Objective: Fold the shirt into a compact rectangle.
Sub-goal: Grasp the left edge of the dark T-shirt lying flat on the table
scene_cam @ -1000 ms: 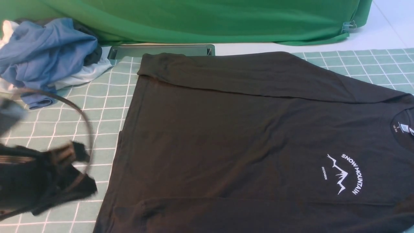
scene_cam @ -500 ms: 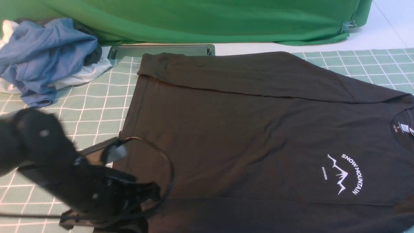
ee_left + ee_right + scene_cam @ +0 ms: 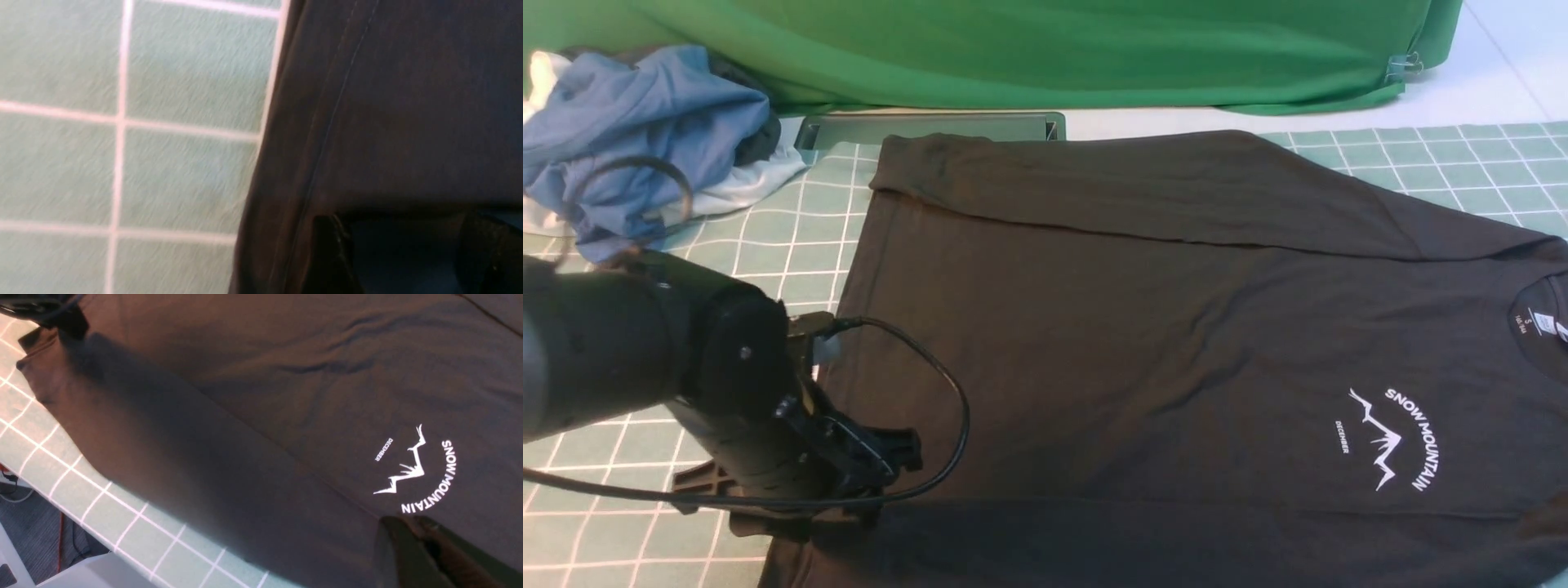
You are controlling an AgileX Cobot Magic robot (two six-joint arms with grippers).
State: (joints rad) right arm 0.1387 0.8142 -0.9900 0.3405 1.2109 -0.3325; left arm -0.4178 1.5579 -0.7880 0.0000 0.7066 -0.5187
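Green checked matting [image 3: 768, 269] covers the table. On it the black shirt [image 3: 1160, 327] lies flat, chest up and turned sideways: its hem is at the robot's left and its collar at the right. Both long sleeves are already laid in over the body, one along the shirt's far edge [image 3: 1135, 188] and one along its near edge [image 3: 1176, 539]. The white mountain print [image 3: 1392, 437] and neck label [image 3: 1535, 321] show at the collar end.

The left gripper [image 3: 408, 257] hangs low over the shirt's near hem corner. Its fingers [image 3: 331, 253] stand apart just inside the stitched hem [image 3: 310, 163], and I see no cloth pinched between them. The right gripper [image 3: 421, 555] hovers beside the print at the shirt's near edge, its jaws pressed together and holding nothing that I can see.

I judge the fabric to be light, limp and thin. It should drape and stretch rather than hold a crease, and stacked layers are likely to slide over each other. The best hold looks to be at the hem corner, biting through every layer, with a matching pinch on the far hem corner so the hem end carries evenly toward the collar. Catching only the top layer would likely peel the sleeve off the body.

Beyond the shirt's far hem corner sits a heap of blue and white clothes [image 3: 645, 131], and behind the shirt hangs a bright green cloth [image 3: 1013, 49].
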